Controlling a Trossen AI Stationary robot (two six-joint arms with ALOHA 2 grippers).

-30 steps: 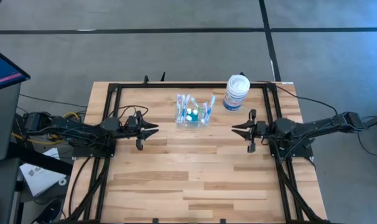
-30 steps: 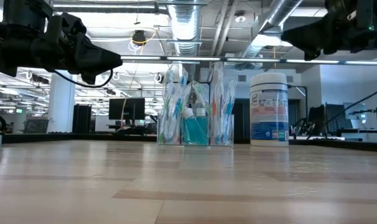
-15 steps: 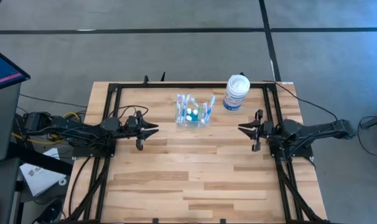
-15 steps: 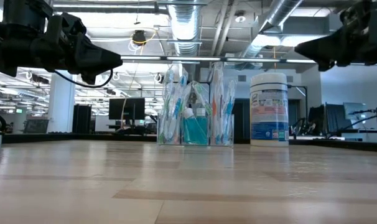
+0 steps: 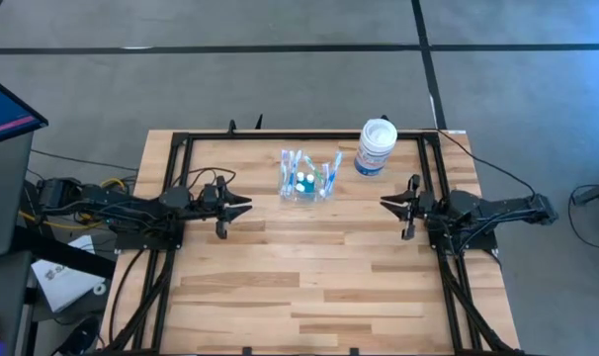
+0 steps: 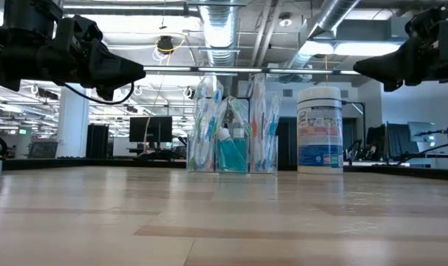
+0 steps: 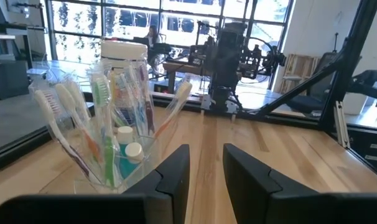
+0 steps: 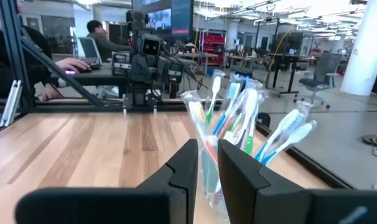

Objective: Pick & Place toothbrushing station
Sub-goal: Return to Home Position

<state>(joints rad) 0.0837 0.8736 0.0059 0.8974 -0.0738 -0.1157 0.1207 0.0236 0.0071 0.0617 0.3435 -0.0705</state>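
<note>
The toothbrushing station (image 5: 307, 180) is a small clear organizer holding several toothbrushes and small tubes. It stands upright on its base at the far middle of the wooden table, and also shows in the low view (image 6: 231, 140). My left gripper (image 5: 245, 208) hovers left of it, narrowly open and empty; the station is ahead of its fingers in the left wrist view (image 7: 114, 149). My right gripper (image 5: 384, 205) hovers right of it, narrowly open and empty; the station is ahead of its fingers in the right wrist view (image 8: 232, 143). Both grippers are above the table top (image 6: 139, 72) (image 6: 357, 68).
A white jar with a blue label (image 5: 376, 146) stands at the far right, close beside the station. A black metal frame (image 5: 186, 138) runs along the table's edges. People sit at desks in the room beyond the table (image 8: 95, 28).
My right gripper has drawn back toward the table's right edge, away from the station, and has come down a little. Its arm has folded in. The station and the jar have stayed where they were.
</note>
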